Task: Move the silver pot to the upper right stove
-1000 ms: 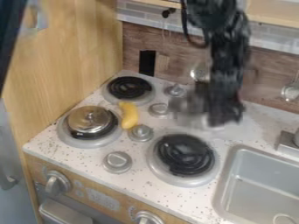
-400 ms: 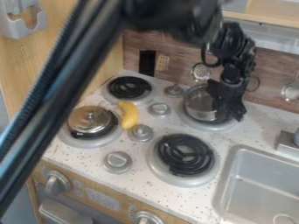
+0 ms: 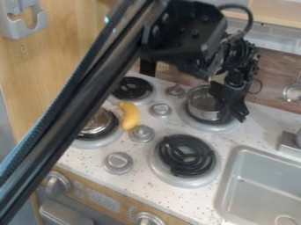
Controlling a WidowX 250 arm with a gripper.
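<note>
The black gripper (image 3: pixel 230 103) hangs over the upper right stove burner (image 3: pixel 220 127), against the right side of the silver pot (image 3: pixel 203 105). The pot stands on that burner, its open top facing up and its right part hidden behind the gripper. A thin loop juts out to the right of the gripper.
A metal lid (image 3: pixel 97 123) sits on the lower left burner, partly behind the arm, with a yellow banana-like toy (image 3: pixel 130 115) beside it. Bare coil burners lie upper left (image 3: pixel 132 88) and lower right (image 3: pixel 186 155). Knobs stand between them; a sink (image 3: pixel 267 186) is at right.
The blurred pot and gripper moved right and came to stand over the upper right burner; since then they have barely shifted. The upper arm swung in across the left side.
</note>
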